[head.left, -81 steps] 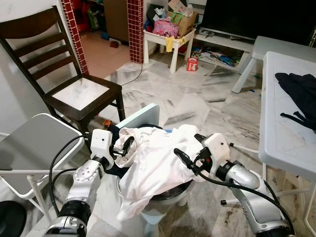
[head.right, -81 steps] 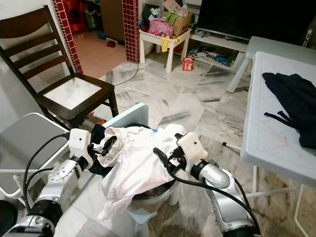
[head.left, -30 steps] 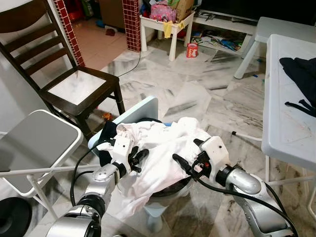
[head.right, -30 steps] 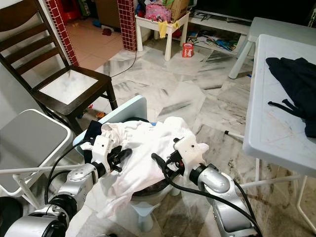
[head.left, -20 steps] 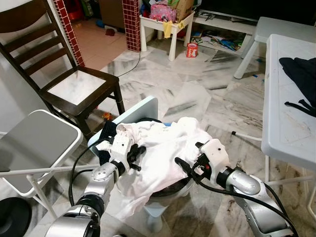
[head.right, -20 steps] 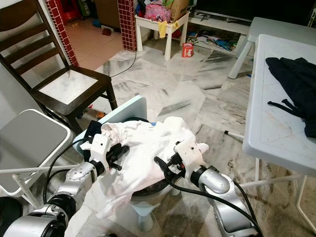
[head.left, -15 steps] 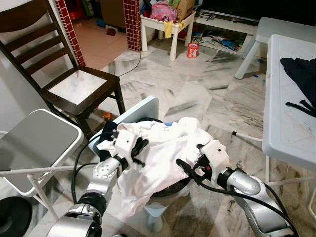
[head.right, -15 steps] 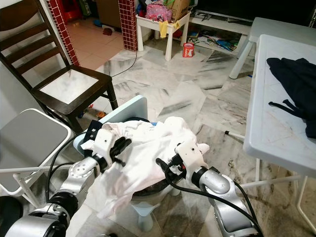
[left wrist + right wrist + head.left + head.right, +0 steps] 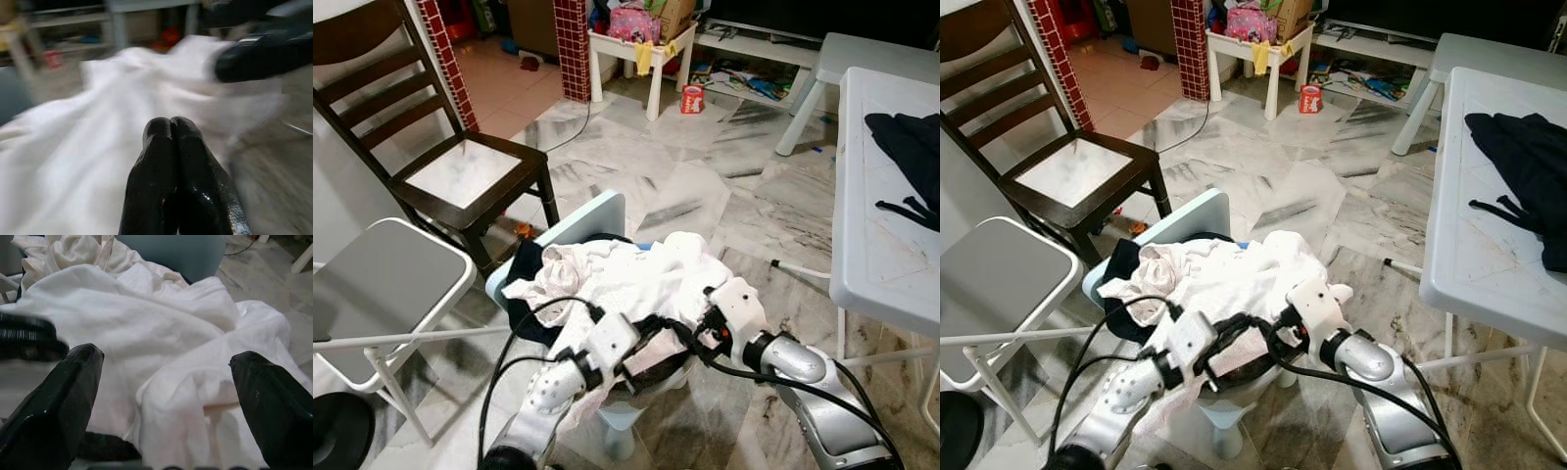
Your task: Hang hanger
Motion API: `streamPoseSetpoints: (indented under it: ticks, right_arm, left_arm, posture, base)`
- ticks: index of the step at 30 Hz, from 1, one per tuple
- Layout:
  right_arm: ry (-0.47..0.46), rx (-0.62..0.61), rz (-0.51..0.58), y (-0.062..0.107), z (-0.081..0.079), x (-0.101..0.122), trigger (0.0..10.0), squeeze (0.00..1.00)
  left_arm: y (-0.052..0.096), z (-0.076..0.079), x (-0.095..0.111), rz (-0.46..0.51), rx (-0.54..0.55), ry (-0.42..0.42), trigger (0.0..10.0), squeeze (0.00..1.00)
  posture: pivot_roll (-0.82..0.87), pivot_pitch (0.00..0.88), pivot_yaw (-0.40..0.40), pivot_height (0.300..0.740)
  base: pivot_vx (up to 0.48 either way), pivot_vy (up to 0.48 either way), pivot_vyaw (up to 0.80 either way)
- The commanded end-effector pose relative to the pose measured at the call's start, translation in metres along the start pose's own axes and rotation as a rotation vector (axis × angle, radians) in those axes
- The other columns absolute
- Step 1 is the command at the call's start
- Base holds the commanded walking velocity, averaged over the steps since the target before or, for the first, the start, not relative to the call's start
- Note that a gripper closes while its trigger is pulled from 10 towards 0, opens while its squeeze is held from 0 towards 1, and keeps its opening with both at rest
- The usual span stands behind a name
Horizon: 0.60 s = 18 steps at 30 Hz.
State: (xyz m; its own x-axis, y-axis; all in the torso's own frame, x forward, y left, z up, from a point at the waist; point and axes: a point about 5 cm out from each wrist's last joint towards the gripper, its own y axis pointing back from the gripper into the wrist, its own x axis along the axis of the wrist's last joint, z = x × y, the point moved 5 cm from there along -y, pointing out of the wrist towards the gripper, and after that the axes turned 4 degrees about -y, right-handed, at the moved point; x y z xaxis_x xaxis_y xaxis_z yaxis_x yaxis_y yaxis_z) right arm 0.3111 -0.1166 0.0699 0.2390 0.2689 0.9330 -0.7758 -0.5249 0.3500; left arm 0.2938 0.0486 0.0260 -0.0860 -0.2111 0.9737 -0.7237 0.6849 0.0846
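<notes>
Hanger cannot be made out anywhere, so hanging has hardly begun. Both grippers work at the near white clothes pile (image 9: 626, 284): left gripper (image 9: 170, 128) clenched, empty; right gripper (image 9: 166, 377) spread wide.

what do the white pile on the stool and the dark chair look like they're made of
The white pile looks like soft matte cloth, probably cotton: it creases and drapes over the stool's edge. The dark chair looks like dark-stained wood with a slight sheen, going by its slatted back and solid legs; its pale seat panel's material is unclear.
</notes>
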Motion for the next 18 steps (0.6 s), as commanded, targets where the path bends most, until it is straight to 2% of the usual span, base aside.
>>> streamPoseSetpoints:
  ticks: [1,2,3,6,12,15,16,17,18]
  right_arm:
    - [0.006,-0.004,-0.002,-0.001,0.001,-0.001,10.0,0.00]
    - [0.006,-0.004,-0.003,-0.001,0.001,-0.001,10.0,0.00]
    - [0.006,0.000,-0.003,-0.002,0.000,-0.001,10.0,0.00]
    - [0.007,0.004,-0.001,-0.003,-0.002,-0.001,10.0,0.00]
    - [0.008,0.002,0.002,-0.003,-0.001,0.000,10.0,0.00]
    - [0.010,0.002,0.003,-0.003,-0.002,0.000,10.0,0.00]
    - [0.011,0.003,0.004,-0.003,-0.002,0.000,10.0,0.00]
    - [0.013,0.002,0.004,-0.003,-0.002,0.000,10.0,0.00]
    - [0.014,0.002,0.005,-0.003,-0.002,0.000,10.0,0.00]
  left_arm:
    - [0.002,-0.031,0.012,0.033,0.143,0.000,0.0,0.00]
    - [0.003,-0.039,0.014,0.038,0.181,-0.001,0.0,0.00]
    - [0.006,-0.058,0.018,0.049,0.259,-0.002,0.0,0.00]
    - [0.012,-0.080,0.024,0.063,0.349,-0.029,0.0,0.00]
    - [0.023,-0.113,0.013,-0.006,0.494,0.053,0.0,0.00]
    - [0.023,-0.119,0.009,-0.024,0.513,0.079,0.0,0.00]
    - [0.023,-0.121,0.008,-0.035,0.516,0.095,1.6,0.00]
    - [0.021,-0.123,0.007,-0.038,0.523,0.125,10.0,1.00]
    - [0.021,-0.124,0.006,-0.039,0.528,0.146,10.0,1.00]
  posture:
    - [-0.12,0.099,-0.029,0.740]
    - [-0.12,0.099,-0.029,0.740]
    - [-0.12,0.097,-0.029,0.740]
    - [-0.12,0.097,-0.029,0.740]
    - [-0.12,0.097,-0.029,0.740]
    - [-0.12,0.099,-0.028,0.740]
    - [-0.12,0.101,-0.027,0.740]
    - [-0.13,0.101,-0.026,0.740]
    - [-0.13,0.101,-0.026,0.740]
  base:
    - [0.000,0.000,0.00]
    - [0.000,0.000,0.00]
    - [0.000,0.000,0.00]
    - [0.000,0.000,0.00]
    - [0.000,0.000,0.00]
    - [0.000,0.000,0.00]
    - [0.000,0.000,0.00]
    - [0.000,0.000,0.00]
    - [0.000,0.000,0.00]
